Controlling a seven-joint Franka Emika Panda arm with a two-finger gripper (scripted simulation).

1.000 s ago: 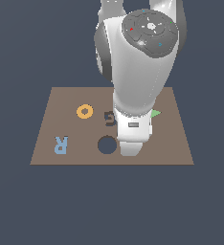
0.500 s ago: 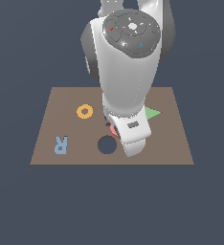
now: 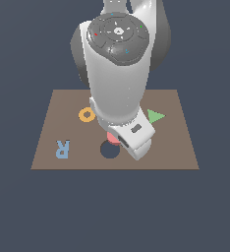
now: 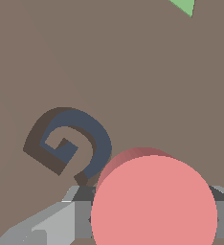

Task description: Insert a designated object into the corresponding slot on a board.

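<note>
The brown board (image 3: 48,147) lies flat under the arm. In the exterior view the pink-red disc (image 3: 112,138) peeks out from under the white wrist (image 3: 134,139), just behind the dark round slot (image 3: 109,149) and overlapping its far edge. The wrist view shows my gripper (image 4: 152,217) shut on the disc (image 4: 153,201), with a grey finger (image 4: 80,217) on either side. The disc hangs above the board. In the wrist view the slot is out of sight.
The dark G-shaped cutout (image 4: 73,143) lies beside the held disc. A green triangle (image 3: 155,116) sits toward the exterior view's right, an orange ring (image 3: 86,115) and a blue letter R (image 3: 63,148) toward its left. The arm hides the board's middle.
The arm has swung toward the board's left, carrying the disc closer to the round hole. The disc now shows beneath the wrist, and the G-shaped cutout is hidden in the exterior view.
</note>
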